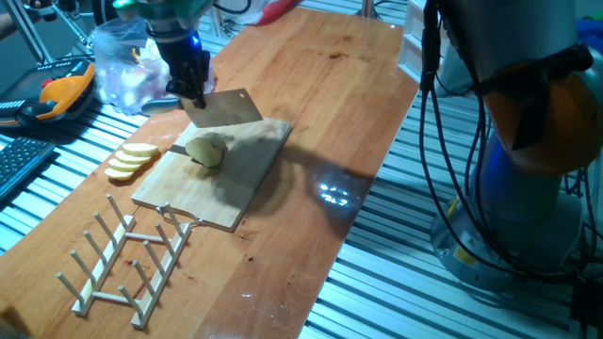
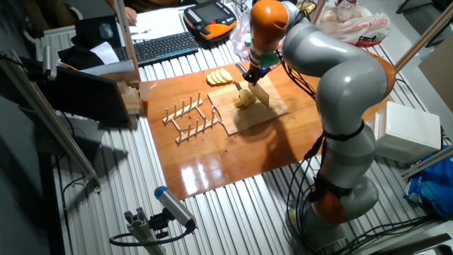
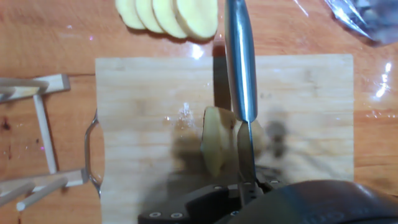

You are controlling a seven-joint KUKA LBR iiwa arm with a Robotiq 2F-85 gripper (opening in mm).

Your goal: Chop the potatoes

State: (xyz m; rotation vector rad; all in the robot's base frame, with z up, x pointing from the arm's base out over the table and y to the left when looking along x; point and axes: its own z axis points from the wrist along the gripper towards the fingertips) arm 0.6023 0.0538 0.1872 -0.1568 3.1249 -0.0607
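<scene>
Jaws clamped on one cleaver (image 1: 224, 109), gripper (image 1: 192, 92) above one cutting board (image 1: 247, 179). One potato (image 1: 206, 150) on that board, blade edge over it (contact hard to judge). One fanned row of potato slices (image 1: 131, 160) beside the board; one wooden rack (image 1: 129, 266); one plastic bag (image 1: 122, 64), contents unclear

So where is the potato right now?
The potato sits on the wooden cutting board, near the edge closest to the fanned slices. In the hand view it lies mid-board directly under the cleaver blade held by the gripper.
</scene>
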